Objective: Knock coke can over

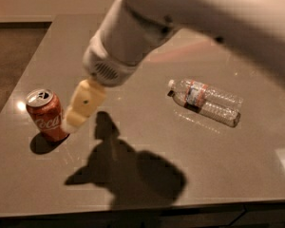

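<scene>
Coke can (45, 115) upright on table (237, 167); gripper (71, 122) just beside it, R side. Jaw state: open.

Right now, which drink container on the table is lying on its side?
The clear plastic bottle on the right lies flat. The red coke can at the left stands upright, with the gripper right beside it.

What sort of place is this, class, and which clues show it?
Probably an indoor office or lab room: a glossy grey table holds an upright coke can and a water bottle lying flat, the gripper right beside the can.
</scene>
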Available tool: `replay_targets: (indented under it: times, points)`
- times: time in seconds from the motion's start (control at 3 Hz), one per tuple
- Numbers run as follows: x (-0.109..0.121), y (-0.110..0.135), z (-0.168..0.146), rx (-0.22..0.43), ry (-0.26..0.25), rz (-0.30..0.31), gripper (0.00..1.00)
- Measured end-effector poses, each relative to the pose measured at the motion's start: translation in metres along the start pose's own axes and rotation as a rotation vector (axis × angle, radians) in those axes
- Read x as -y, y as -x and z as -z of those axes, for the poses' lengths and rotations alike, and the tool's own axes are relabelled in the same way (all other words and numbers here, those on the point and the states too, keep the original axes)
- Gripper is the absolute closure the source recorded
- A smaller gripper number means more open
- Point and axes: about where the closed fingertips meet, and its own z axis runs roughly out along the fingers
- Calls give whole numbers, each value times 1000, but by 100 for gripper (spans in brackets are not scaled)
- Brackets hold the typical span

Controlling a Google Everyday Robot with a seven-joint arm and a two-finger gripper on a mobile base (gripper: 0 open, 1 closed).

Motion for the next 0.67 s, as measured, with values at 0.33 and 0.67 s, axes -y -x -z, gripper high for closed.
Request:
replay_targets:
  times: [0.33, 0.67]
  points:
    - [-4, 18, -30, -12, -3, -30, 0]
    - [-16, 40, -49, 13, 9, -40, 0]
